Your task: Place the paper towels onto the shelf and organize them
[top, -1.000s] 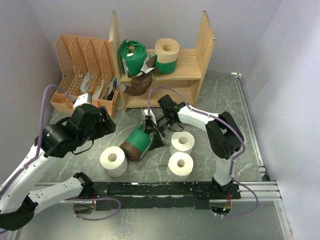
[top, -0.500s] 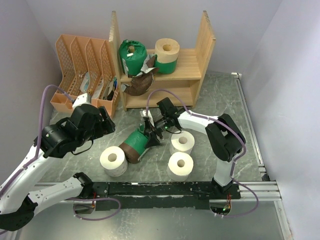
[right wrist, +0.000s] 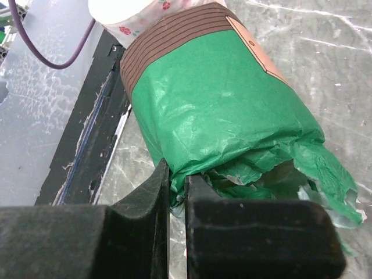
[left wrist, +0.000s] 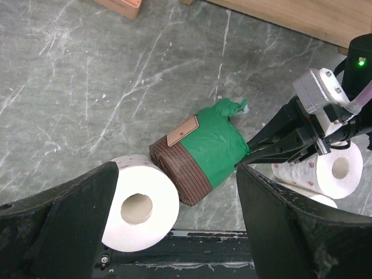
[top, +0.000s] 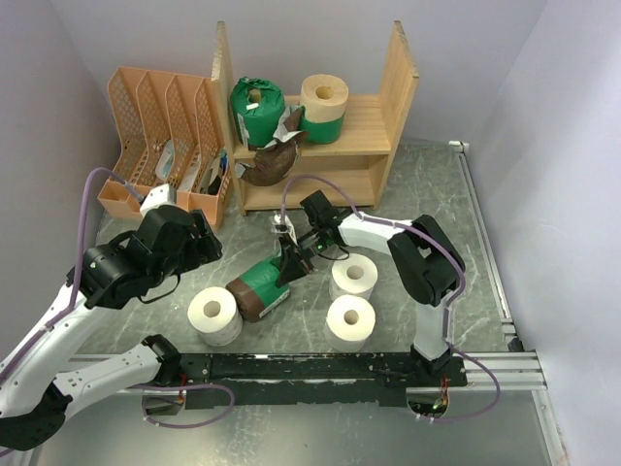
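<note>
1. Check the right gripper (right wrist: 177, 181). Its jaws are clamped tight on the crinkled open end of the green wrapper, so it is grasping the wrapped roll (top: 260, 283) by the plastic only, not by the body.

2. Confirm the wrapped roll's position. It lies on its side near the middle of the tabletop (top: 427, 184), with its brown-banded end toward the near edge and its green end toward the shelf (top: 374, 116).

3. Note the neighbouring rolls. One bare white roll (top: 214, 313) stands on end just beside the brown end, on its left. Two more bare rolls (top: 353, 276) (top: 349, 320) stand near the near edge, to the right of the right gripper.

4. Check the left gripper (top: 199, 243). It hangs above the tabletop's left half with its jaws spread wide and nothing in them.

5. Inspect the shelf at the far edge. Its upper board carries a green-wrapped roll (top: 256, 107) and a single roll that is cream on top and green below (top: 323, 126). The orange file rack (top: 155, 107) sits at the far left corner.
</note>
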Controlling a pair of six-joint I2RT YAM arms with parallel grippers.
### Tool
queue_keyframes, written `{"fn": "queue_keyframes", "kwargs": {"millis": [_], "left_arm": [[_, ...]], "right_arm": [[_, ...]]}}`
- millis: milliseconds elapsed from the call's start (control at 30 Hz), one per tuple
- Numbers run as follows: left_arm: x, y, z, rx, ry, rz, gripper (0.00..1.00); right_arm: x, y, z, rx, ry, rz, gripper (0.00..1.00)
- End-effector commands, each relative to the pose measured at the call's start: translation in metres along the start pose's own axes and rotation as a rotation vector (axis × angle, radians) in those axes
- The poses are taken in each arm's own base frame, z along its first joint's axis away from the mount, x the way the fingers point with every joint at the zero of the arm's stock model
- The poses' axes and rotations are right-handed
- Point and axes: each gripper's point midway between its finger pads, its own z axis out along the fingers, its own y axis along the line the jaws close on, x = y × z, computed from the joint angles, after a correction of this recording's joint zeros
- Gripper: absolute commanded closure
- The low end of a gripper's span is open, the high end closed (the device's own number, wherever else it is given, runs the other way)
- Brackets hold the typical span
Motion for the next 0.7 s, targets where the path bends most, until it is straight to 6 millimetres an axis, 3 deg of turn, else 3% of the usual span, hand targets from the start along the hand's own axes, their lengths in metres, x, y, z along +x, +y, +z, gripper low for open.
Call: {"fn": "queue_keyframes", "kwargs": {"millis": [0,100,300,433,667], "left_arm": [[0.000,0.004,0.002,-0.016,-0.014,0.002,0.06],[-0.001,0.002,0.003,-0.015,-0.014,0.008,0.06],[-0.006,-0.001,0.003,-0.012,-0.024,0.021,0.05],[-0.006,-0.005,0.008,-0.015,-0.019,0.039,0.05],[-0.004,-0.014,0.017,-0.005,-0.002,0.058,0.05]], "right_arm": [[-0.036,0.014,-0.014,0.000,-0.024,-0.089,1.00],[-0.069,0.017,-0.037,0.111,-0.007,-0.189,1.00],[-0.136,0.048,-0.100,0.399,0.148,-0.491,1.00],[-0.140,0.065,-0.143,0.522,0.385,-0.678,1.00],[-0.172,0.092,-0.221,0.815,0.629,-0.838,1.00]]}}
